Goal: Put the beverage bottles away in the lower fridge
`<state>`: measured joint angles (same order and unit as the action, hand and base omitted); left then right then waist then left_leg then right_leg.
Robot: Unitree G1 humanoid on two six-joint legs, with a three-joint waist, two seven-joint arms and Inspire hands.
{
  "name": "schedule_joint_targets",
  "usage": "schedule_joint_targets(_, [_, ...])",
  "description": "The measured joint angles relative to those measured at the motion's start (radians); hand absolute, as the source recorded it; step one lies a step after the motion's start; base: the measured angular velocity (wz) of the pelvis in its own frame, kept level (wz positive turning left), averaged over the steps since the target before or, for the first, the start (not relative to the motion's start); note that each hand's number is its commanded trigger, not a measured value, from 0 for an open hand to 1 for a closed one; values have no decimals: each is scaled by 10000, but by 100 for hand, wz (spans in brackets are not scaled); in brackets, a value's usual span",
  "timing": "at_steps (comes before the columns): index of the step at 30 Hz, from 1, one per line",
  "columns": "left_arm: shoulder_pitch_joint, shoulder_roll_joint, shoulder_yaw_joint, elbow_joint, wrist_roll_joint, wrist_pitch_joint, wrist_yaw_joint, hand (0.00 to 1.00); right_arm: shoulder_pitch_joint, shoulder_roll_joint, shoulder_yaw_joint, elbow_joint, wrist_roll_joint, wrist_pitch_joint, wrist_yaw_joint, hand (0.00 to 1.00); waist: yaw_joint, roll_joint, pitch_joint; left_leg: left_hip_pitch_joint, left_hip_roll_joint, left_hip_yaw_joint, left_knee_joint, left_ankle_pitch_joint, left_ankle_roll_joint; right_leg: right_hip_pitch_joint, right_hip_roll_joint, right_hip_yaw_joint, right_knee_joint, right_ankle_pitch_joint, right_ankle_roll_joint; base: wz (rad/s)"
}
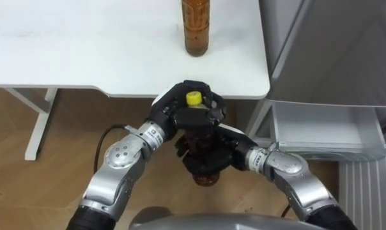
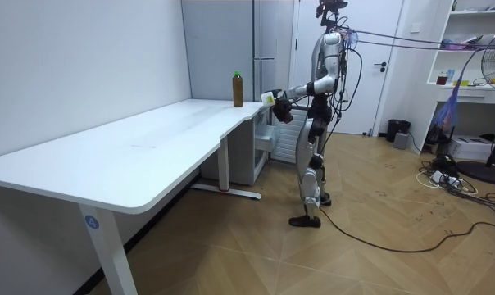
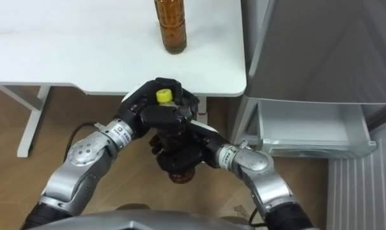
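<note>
The robot stands at the far end of the white table (image 1: 84,51), just off its corner. It holds a yellow-cap bottle (image 1: 193,98) with both hands. The bottle is in the air just past the table's front edge, above the wooden floor (image 1: 52,140). It does not touch the table. The bottle is upright and has a brown drink inside.

The left hand (image 1: 170,112) is at the top of the bottle. Its fingers are curled tight around the neck, right by the yellow cap. The right hand (image 1: 226,152) is lower down. Its fingers wrap around the fat part of the bottle.

A second drink, a brown bottle (image 1: 196,29), stands upright on the table near that same corner. It is well apart from both hands.

The grey fridge (image 1: 333,51) stands right beside the table's end, on the robot's right. Its lower drawer (image 1: 317,124) is pulled out, and it sits lower than the tabletop. I can see white walls inside the drawer.
</note>
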<state>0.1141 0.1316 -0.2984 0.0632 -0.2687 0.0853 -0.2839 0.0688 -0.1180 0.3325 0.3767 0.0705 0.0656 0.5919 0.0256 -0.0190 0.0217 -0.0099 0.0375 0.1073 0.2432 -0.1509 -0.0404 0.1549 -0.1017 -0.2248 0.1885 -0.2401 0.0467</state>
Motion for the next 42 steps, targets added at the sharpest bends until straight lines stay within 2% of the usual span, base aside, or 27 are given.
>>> schedule_joint_targets(1, [-11,-10,4,0,-6,0,0,51,0,-1,-1,-2,37,0,-2,100,0,0,0,-1,0,0,-1,0,0,-2,0,0,0,0,0,0])
schedule_joint_targets(2, [-30,-29,3,0,-7,-3,0,38,0,7,-11,-3,70,0,-19,100,-1,0,0,-1,0,0,-1,0,-1,-3,0,1,0,0,0,0])
schedule_joint_targets(3, [-35,-38,3,0,-9,-7,0,0,0,7,-13,-3,83,0,-36,100,-1,0,0,-1,0,0,-1,0,-1,-3,0,1,0,0,0,0])
schedule_joint_targets(15, [-85,-63,101,-161,-1,-80,175,0,3,-356,-42,15,9,20,-146,100,5,10,-8,-11,2,-1,4,0,-1,-9,3,-6,1,0,0,0])
schedule_joint_targets(22, [-87,-62,217,-455,23,-299,313,0,7,-359,-58,14,-344,19,-158,100,35,42,-29,-9,4,-1,22,0,-1,-6,4,-7,7,1,-1,0])
schedule_joint_targets(25, [-87,-62,280,-778,22,-349,314,0,24,-361,-61,14,-415,19,-153,100,36,43,-30,-17,4,-3,45,0,-1,1,5,-20,4,2,-3,0])
schedule_joint_targets(30, [-89,-84,313,-1278,15,-684,281,0,63,-353,-49,13,-421,19,-154,100,46,40,-42,-15,5,-10,74,0,-1,15,4,-35,14,7,-6,0])
schedule_joint_targets(37, [-108,-89,366,-1800,-41,-760,142,0,97,-350,-68,13,-419,20,-153,100,67,-12,-79,-19,24,-9,117,-1,0,-25,3,-31,97,10,-10,0])
schedule_joint_targets(40, [-109,-80,533,-2546,-40,-774,144,0,98,-355,-124,16,-420,19,-156,100,64,-24,-91,-142,34,-10,162,0,4,-163,2,-21,179,11,-10,0])
schedule_joint_targets(42, [-114,-55,674,-3102,-43,-966,174,0,137,-357,-102,39,-420,19,-155,100,64,-43,-102,-114,32,-9,161,0,5,-133,-2,-23,185,11,-11,0])
